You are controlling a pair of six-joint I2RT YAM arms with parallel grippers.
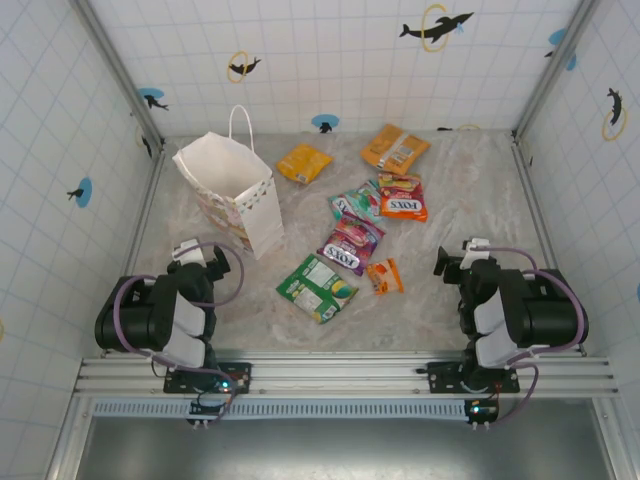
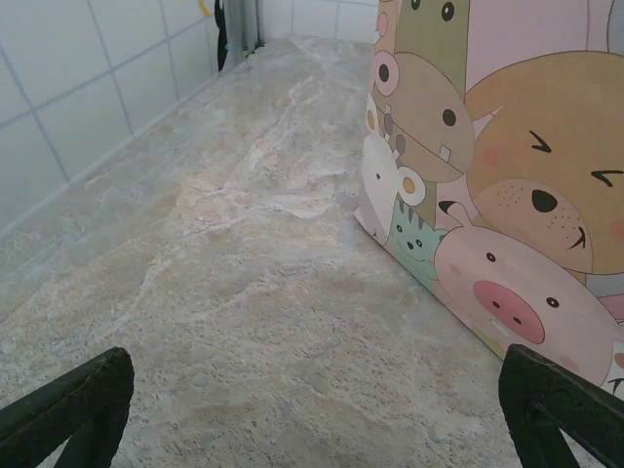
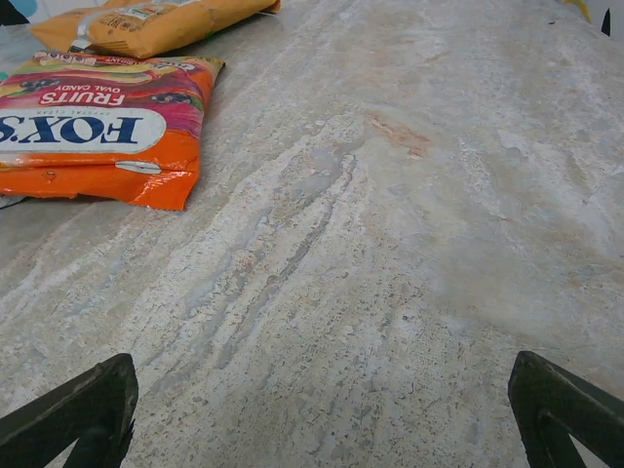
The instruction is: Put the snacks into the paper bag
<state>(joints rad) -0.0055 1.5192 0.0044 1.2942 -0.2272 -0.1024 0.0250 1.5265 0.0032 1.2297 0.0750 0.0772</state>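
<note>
Risk: we judge bag could topple if green packet clips its rim; left gripper, right gripper both gaping, empty.

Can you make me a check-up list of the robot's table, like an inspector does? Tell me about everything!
Surface: marbled table, no spills seen.
Job's things: paper bag upright, mouth open, left side; seven snacks lie outside it: two orange-yellow packets, FOXS packet, teal packet, purple packet, green packet, tiny orange packet.
Clutter: nothing seen.
Grippers: left tool and right tool both open, empty.
Cables: purple cables looped on both arms, clear of the snacks.
Surroundings: white tiled walls with dolphin stickers; metal rail in front.
</note>
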